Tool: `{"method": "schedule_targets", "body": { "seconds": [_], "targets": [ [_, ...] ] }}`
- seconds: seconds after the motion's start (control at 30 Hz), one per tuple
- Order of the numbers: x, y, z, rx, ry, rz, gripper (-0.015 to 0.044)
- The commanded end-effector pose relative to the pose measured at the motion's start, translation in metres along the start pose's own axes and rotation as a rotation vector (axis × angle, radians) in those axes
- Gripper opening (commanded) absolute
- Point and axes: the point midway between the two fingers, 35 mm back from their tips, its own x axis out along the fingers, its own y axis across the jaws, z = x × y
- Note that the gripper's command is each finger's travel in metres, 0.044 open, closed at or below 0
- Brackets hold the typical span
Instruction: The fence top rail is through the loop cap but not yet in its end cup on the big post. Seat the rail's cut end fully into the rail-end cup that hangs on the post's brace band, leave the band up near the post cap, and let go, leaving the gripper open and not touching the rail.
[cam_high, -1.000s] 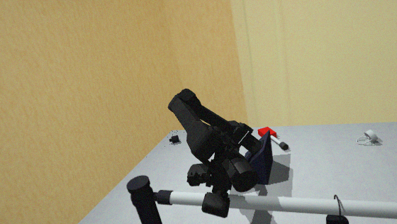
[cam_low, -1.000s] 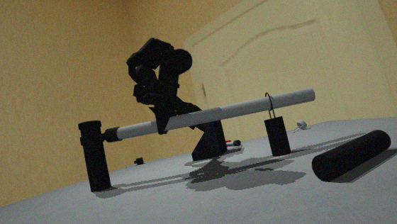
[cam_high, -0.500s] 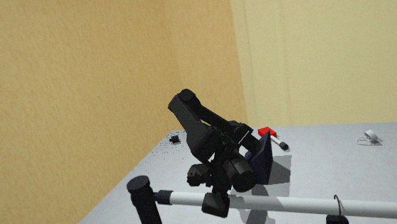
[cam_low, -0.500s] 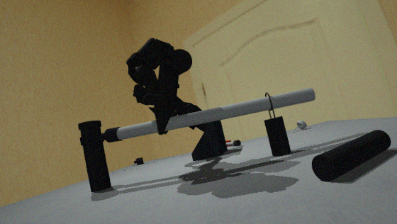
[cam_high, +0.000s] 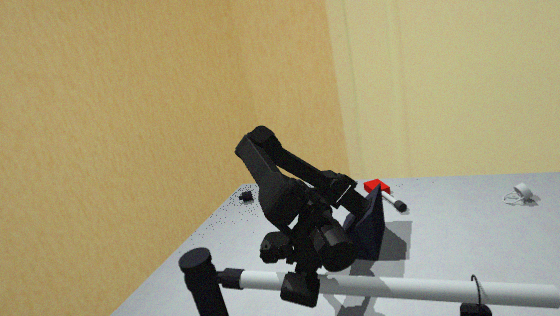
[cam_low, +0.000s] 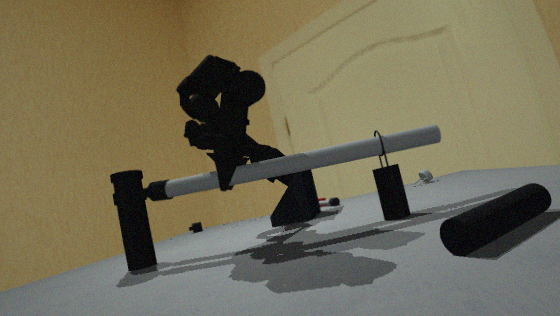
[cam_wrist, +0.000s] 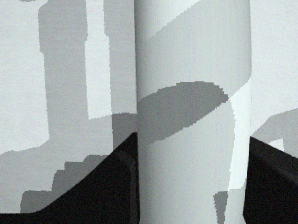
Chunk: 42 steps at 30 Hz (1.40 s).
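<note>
The white rail (cam_high: 410, 288) (cam_low: 340, 153) (cam_wrist: 192, 60) runs through the wire loop (cam_high: 478, 290) (cam_low: 382, 143) on the short post (cam_low: 391, 192). Its left end meets the mouth of the black rail-end cup (cam_high: 231, 278) (cam_low: 158, 190), roughly in line with it; how deep it sits inside is hidden. The cup is on the big post (cam_high: 209, 297) (cam_low: 135, 235), a little below the post cap (cam_high: 196, 258) (cam_low: 126, 176); the dark band is hard to make out. My gripper (cam_high: 300, 288) (cam_low: 227, 176) (cam_wrist: 182, 139) is shut on the rail, right of the cup, one finger on each side.
A thick black cylinder (cam_low: 495, 220) lies at the front right. A red block (cam_high: 376, 186) with a white, dark-tipped rod (cam_high: 393, 199), a small black part (cam_high: 246, 196) (cam_low: 196, 227) and a small white ring-like part (cam_high: 523, 191) (cam_low: 425, 175) lie farther back.
</note>
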Motion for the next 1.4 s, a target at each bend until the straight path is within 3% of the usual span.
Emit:
{"method": "schedule_targets", "body": {
  "seconds": [0.0, 1.33, 1.37],
  "targets": [
    [-0.002, 0.001, 0.008, 0.000, -0.009, 0.009, 0.0000],
    [0.004, 0.000, 0.022, -0.001, 0.000, -0.001, 0.0000],
    [0.004, 0.000, 0.022, -0.001, 0.000, -0.001, 0.0026]
  ]
}}
